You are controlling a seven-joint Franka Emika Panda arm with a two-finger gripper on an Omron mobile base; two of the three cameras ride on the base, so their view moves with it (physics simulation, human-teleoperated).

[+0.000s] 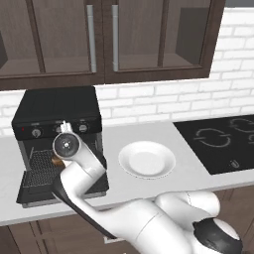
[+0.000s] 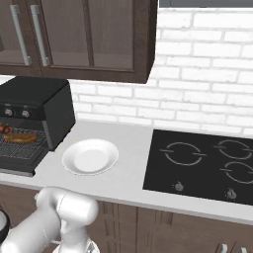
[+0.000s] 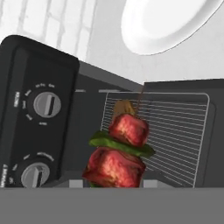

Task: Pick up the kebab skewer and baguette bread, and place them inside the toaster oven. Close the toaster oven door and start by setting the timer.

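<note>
White countertop (image 2: 99, 185), toaster oven (image 1: 57, 111) open, jaws gripping kebab skewer (image 3: 120, 151)

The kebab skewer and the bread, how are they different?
The kebab skewer has red chunks and a green piece on a thin stick; the baguette bread is one plain orange-brown loaf. The skewer hangs over the toaster oven rack; the bread lies flat on it.

white plate (image 1: 147, 159) beside black cooktop (image 1: 225, 141)
</note>
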